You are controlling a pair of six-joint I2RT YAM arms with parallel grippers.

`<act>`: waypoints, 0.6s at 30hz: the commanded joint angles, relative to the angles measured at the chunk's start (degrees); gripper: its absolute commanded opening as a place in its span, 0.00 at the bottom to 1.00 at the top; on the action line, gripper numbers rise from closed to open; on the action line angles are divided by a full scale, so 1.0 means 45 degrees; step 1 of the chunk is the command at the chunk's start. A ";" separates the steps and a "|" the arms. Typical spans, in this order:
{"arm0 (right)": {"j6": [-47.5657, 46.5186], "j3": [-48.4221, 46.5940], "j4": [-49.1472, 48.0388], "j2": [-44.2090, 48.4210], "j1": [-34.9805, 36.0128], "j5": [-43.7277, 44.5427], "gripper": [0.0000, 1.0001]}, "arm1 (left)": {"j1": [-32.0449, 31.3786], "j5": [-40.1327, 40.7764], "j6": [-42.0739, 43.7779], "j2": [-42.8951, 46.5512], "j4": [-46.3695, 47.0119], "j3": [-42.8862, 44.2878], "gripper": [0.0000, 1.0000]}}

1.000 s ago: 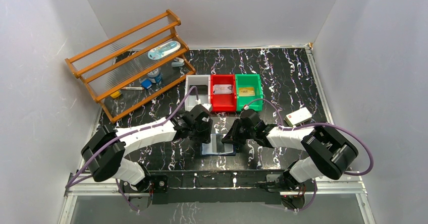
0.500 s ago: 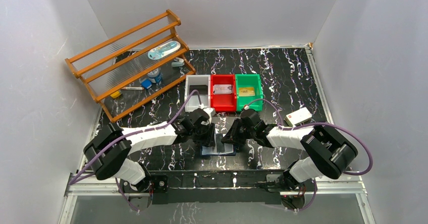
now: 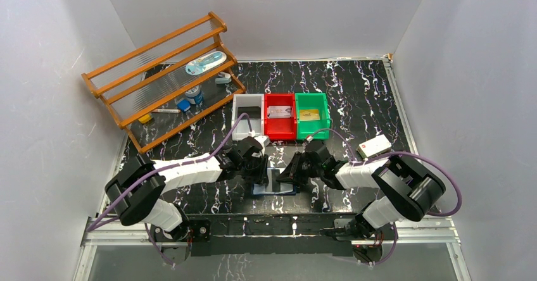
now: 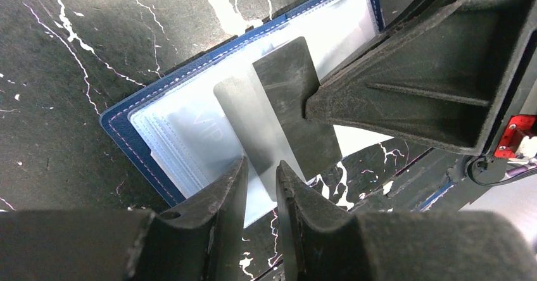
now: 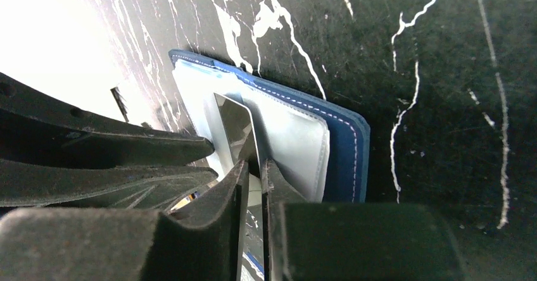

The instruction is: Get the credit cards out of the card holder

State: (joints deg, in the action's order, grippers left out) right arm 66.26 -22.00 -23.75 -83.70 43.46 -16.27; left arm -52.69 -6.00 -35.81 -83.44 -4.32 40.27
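The card holder [image 3: 277,188] lies open on the black marble table between the two arms, navy outside [image 5: 345,148] and light blue inside [image 4: 177,135]. A dark glossy credit card [image 4: 297,97] stands tilted up out of its pockets. My right gripper [image 5: 254,167] is shut on that card's [image 5: 233,126] edge, and its fingers [image 4: 411,91] fill the right of the left wrist view. My left gripper [image 4: 261,170] hovers over the holder's near edge. Its jaws stand a narrow gap apart, with nothing clamped between them. From above, the left gripper [image 3: 261,172] and right gripper [image 3: 292,172] face each other across the holder.
Behind the holder stand a white bin [image 3: 247,113], a red bin [image 3: 280,128] holding a silvery card [image 3: 279,111] and a green bin [image 3: 312,128] holding a gold card [image 3: 309,114]. A white block [image 3: 373,146] lies at the right. A wooden rack [image 3: 164,78] stands back left.
My left gripper has moved right, onto the holder, and its jaws have narrowed. The right arm has shifted slightly and still holds the card.
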 commanded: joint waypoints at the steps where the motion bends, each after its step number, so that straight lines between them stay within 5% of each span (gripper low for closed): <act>1: 0.0092 0.0338 -0.1017 0.0163 -0.0060 -0.0108 0.14 | -0.0054 0.1028 0.0131 -0.0476 -0.1424 -0.0715 0.23; 3: 0.0155 0.0855 -0.1086 0.0326 -0.0050 0.0058 0.04 | -0.0052 0.1030 0.0078 -0.0429 -0.1419 -0.0706 0.23; 6: 0.0131 0.1060 -0.0801 0.0723 -0.0063 0.0433 0.00 | -0.0056 0.1088 0.0056 -0.0297 -0.1474 -0.0685 0.24; 18: 0.1046 0.2336 -0.2147 0.1631 -0.0072 0.0846 0.11 | -0.0070 0.0414 0.0601 -0.0528 -0.1103 -0.0746 0.25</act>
State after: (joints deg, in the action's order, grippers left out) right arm 69.97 -12.71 -30.72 -75.61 43.35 -13.43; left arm -52.73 -6.33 -35.57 -83.15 -3.44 39.79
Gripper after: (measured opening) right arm 0.075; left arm 0.257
